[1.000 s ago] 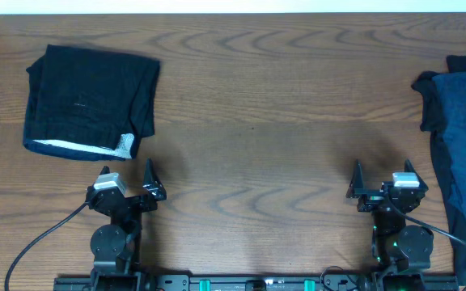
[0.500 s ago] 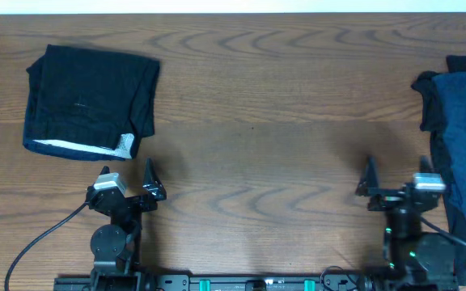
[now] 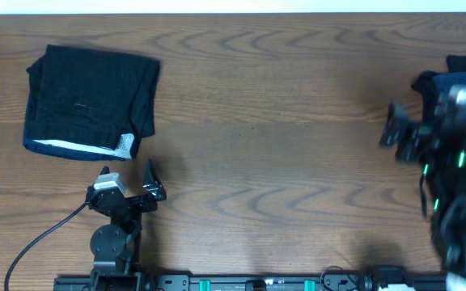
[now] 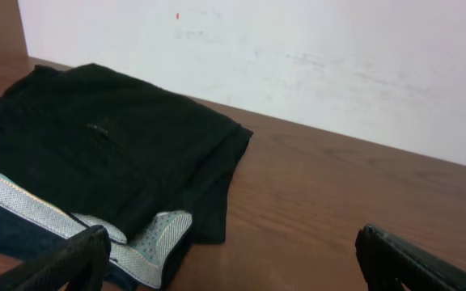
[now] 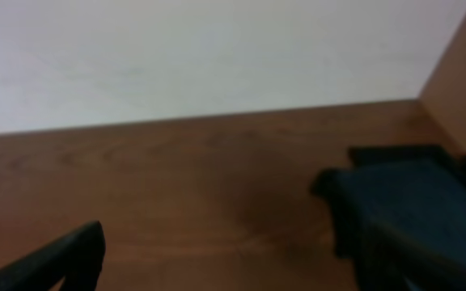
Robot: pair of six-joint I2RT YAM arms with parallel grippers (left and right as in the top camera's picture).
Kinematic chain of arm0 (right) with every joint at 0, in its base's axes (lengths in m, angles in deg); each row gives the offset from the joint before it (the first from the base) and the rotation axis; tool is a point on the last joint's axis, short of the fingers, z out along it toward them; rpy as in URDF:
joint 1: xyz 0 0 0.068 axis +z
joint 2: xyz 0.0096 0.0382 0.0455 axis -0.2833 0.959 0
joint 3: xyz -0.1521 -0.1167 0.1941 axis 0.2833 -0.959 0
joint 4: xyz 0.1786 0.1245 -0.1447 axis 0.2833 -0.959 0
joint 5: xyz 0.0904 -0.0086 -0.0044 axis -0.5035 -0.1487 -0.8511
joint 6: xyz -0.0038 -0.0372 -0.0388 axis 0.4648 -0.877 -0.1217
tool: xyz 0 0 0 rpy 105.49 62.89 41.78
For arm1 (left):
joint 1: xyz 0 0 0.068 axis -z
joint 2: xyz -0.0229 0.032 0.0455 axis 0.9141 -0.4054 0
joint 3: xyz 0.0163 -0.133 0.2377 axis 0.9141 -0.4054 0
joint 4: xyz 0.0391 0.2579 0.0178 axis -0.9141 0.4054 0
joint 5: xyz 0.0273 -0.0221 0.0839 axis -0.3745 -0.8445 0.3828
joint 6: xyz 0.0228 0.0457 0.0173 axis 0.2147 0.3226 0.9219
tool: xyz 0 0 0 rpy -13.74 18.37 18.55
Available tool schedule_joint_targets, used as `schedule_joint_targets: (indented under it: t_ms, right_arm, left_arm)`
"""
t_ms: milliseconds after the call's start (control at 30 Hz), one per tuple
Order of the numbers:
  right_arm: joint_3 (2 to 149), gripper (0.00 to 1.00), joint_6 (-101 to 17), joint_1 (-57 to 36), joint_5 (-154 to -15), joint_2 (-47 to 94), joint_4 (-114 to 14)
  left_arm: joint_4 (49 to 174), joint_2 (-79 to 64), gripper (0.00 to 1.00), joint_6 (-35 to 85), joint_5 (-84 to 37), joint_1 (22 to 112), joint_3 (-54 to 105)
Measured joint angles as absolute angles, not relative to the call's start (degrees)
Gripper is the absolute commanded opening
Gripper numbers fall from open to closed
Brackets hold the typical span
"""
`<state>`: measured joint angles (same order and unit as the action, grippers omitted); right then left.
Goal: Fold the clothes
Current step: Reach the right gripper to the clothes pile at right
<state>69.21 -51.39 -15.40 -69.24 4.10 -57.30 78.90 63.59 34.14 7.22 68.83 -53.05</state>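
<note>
Bench (image 3: 257, 97): brown wood grain. It carries every item you are working with.
Navy-blue garment (image 5: 407, 198): look across the bench from the folded black garment (image 3: 87, 97), at the opposite end and well apart from it. It lies in a heap on a black piece (image 5: 391, 152). From overhead, your right arm hides most of it.
Folded black garment: your landmark, a flat, squarish fold with nothing touching it.
Right gripper (image 5: 233, 242): it is far from the folded black garment, blurred overhead, above the navy heap's edge. The jaws are spread wide and hold nothing.
Left gripper (image 4: 229, 250): it is just on the robot's side of the folded black garment, near it but apart. The jaws are spread wide and empty.
White edge (image 3: 75, 148): this strip runs along the folded black garment's side nearest your left gripper.
</note>
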Motion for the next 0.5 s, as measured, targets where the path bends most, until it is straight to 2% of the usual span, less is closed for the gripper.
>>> schedule_joint_targets:
  t_ms: [133, 267, 300, 333, 400, 500]
  right_arm:
    - [84.3, 0.99, -52.9, -20.5, -68.5, 18.1, -67.9]
    - [93.3, 0.99, -56.3, -27.0, -68.3, 28.6, -73.3]
    - [94.3, 0.93, -57.1, -28.6, -68.7, 30.6, -73.2]
    - [95.0, 0.8, -58.4, -30.5, -69.4, 32.9, -72.9]
    - [95.3, 0.4, -59.6, -33.8, -70.5, 36.8, -71.9]
    - [95.3, 0.24, -60.7, -38.3, -71.2, 43.7, -70.0]
  left_arm:
    - [78.9, 63.6, 0.98, 34.1, 7.2, 68.8, -53.1]
    - [78.9, 63.6, 0.98, 34.1, 7.2, 68.8, -53.1]
    - [78.9, 63.6, 0.98, 34.1, 7.2, 68.8, -53.1]
    - [78.9, 63.6, 0.98, 34.1, 7.2, 68.8, -53.1]
    - [78.9, 63.6, 0.98, 34.1, 7.2, 68.8, -53.1]
    - [78.9, 63.6, 0.98, 34.1, 7.2, 68.8, -53.1]
